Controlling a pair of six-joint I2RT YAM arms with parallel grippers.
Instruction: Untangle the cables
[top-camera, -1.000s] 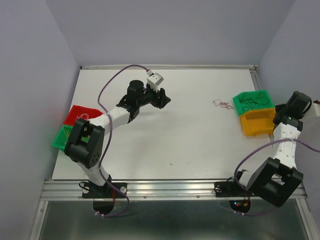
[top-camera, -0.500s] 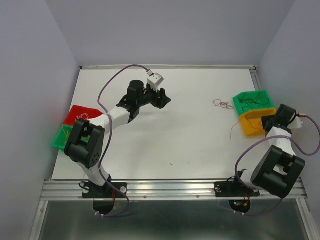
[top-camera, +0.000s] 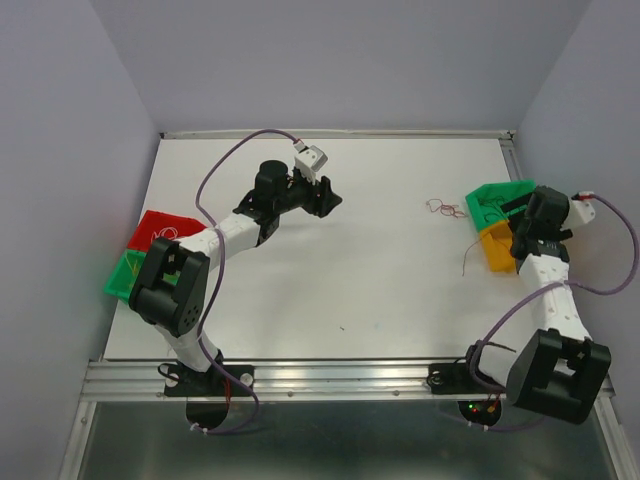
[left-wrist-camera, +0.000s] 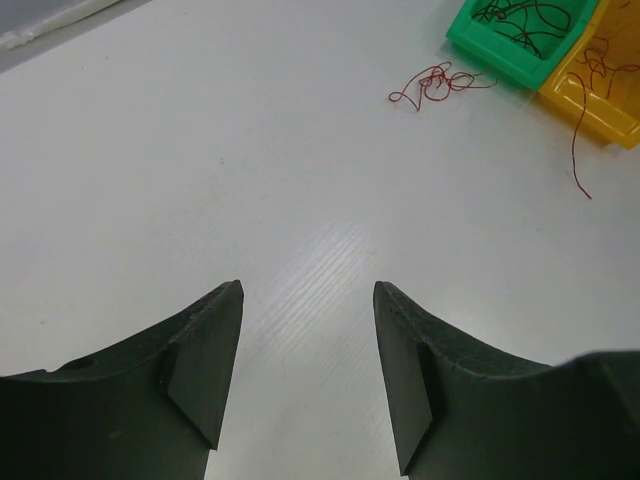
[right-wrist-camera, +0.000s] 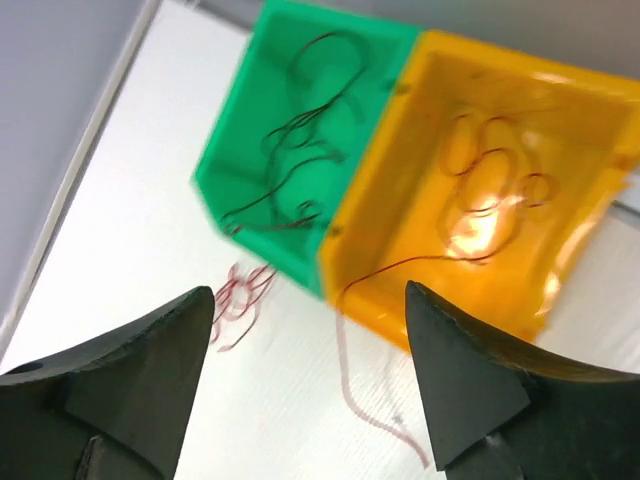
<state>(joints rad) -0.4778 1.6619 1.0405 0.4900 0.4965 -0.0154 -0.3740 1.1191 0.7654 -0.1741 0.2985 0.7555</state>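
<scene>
The right fingers (right-wrist-camera: 470, 390) stand wide and empty above the front wall of the yellow bin (right-wrist-camera: 385, 200). A red cable (right-wrist-camera: 343, 350) trails over that wall onto the bench (top-camera: 380, 290), and looped cables (right-wrist-camera: 490, 200) lie inside. A green bin (right-wrist-camera: 240, 110) holding dark cables (right-wrist-camera: 300, 170) touches the yellow bin, with a red tangle (top-camera: 445, 208) just beyond. The left fingers (left-wrist-camera: 200, 370), wide and empty, are well apart from the yellow bin.
</scene>
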